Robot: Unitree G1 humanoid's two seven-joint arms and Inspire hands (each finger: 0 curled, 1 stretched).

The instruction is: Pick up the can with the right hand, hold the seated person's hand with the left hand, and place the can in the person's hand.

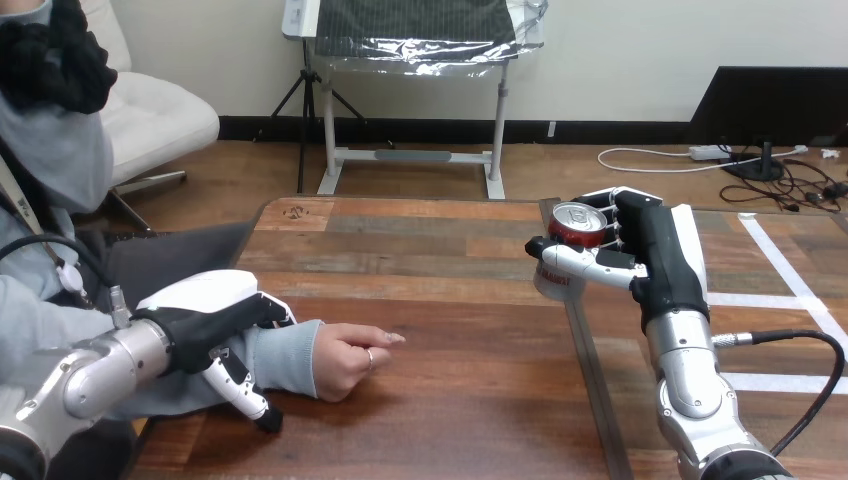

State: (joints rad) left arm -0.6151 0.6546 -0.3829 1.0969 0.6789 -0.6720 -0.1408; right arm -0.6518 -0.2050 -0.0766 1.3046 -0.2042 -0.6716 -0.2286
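One can point(577, 226) in right robot hand point(655, 255) | left robot hand point(205, 318) clasps wrist point(292, 356)

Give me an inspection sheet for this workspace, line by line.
Surface: wooden table, white tape lines on its right part.
Job's things: can in the right hand, top facing up; person's hand loosely closed, resting on the table.
Clutter: nothing seen.
Hands: right hand curled round the can; left hand curled over the person's wrist.
Cables: nothing seen on the table.
Surroundings: seated person at the view's left.
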